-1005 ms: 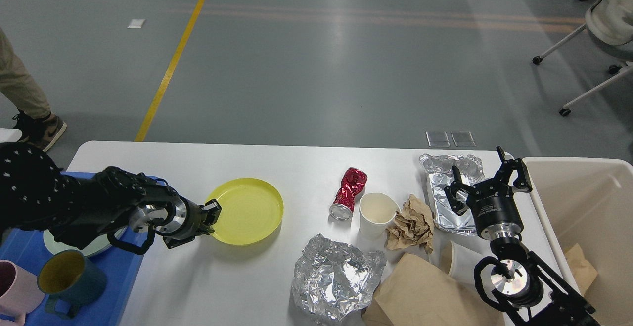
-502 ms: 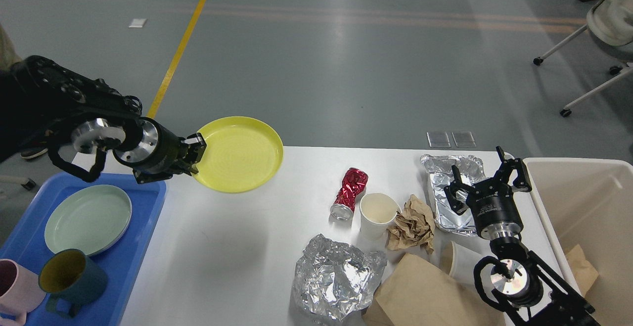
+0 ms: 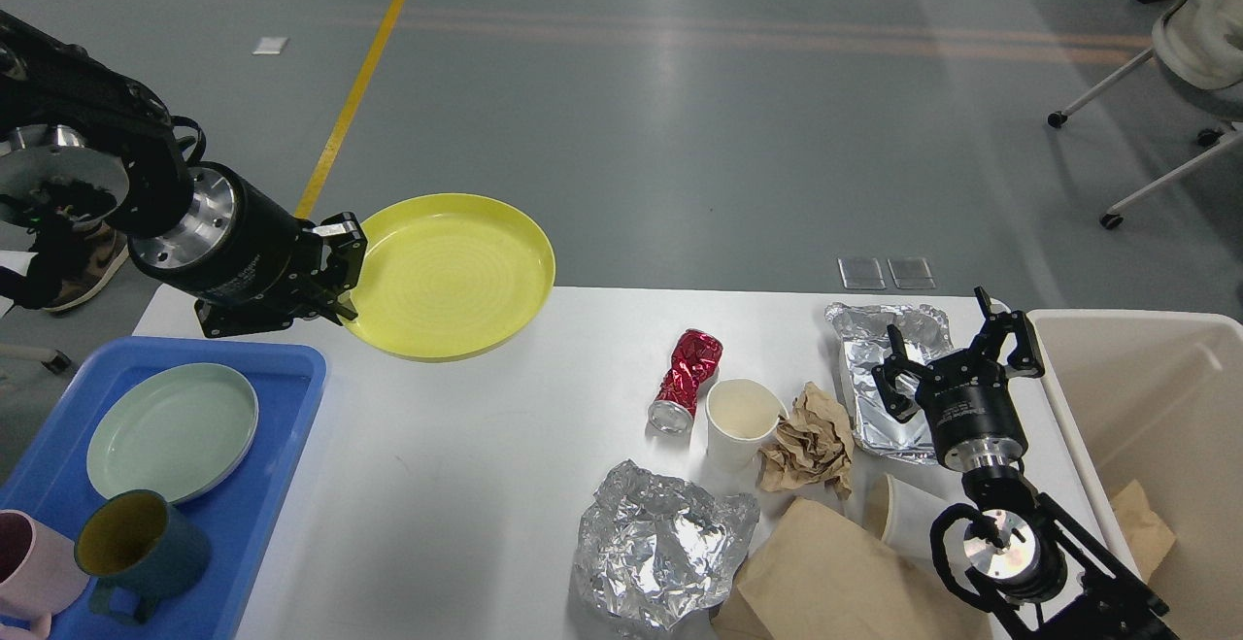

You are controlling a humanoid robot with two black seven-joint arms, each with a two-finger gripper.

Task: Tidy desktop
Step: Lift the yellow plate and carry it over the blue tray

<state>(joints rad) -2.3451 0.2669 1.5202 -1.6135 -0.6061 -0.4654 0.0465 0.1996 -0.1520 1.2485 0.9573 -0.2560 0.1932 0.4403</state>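
Yellow round plastic plate clamped at its rim by left gripper, aloft over white rectangular desktop; right gripper spread, holding nothing; grey floor beyond.

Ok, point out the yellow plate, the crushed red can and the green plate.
yellow plate (image 3: 452,276), head view, centre of its dish.
crushed red can (image 3: 688,378), head view, mid-body.
green plate (image 3: 173,431), head view, centre.

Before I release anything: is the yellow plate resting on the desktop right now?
No, the left gripper holds the yellow plate by its rim, lifted clear above the desktop.
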